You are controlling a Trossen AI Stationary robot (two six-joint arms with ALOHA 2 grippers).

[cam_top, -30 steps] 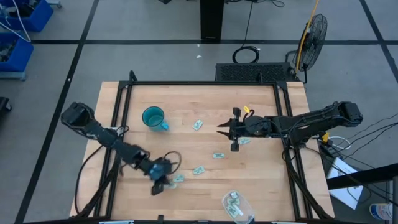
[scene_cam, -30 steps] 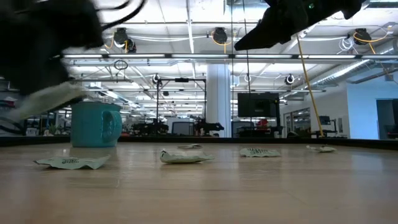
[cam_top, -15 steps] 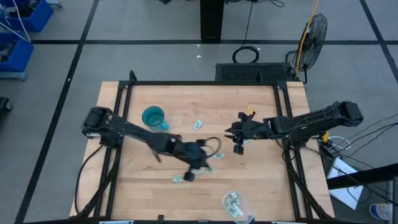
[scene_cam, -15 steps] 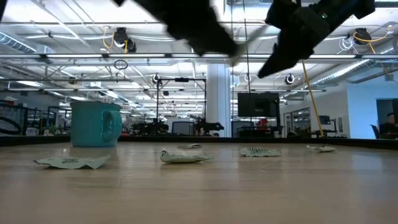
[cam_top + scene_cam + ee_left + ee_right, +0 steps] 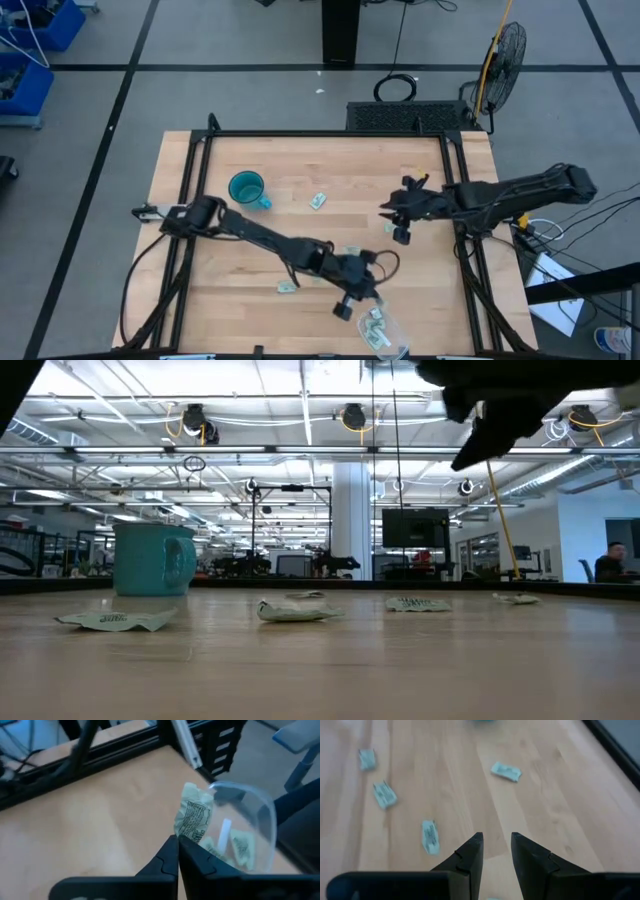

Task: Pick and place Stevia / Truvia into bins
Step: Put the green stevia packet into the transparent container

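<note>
The left hand pinches a crumpled sachet just beside the tub, which holds more sachets. The right hand, narrowly parted and empty, hangs far from the tub.

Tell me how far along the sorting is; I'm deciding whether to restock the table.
Done: a few sachets already lie in the clear tub. In hand: the left gripper is shut on a crumpled sachet near the tub's rim, not yet released. Left: at least four loose sachets on the table; the right gripper, open, hovers over it holding nothing.
</note>
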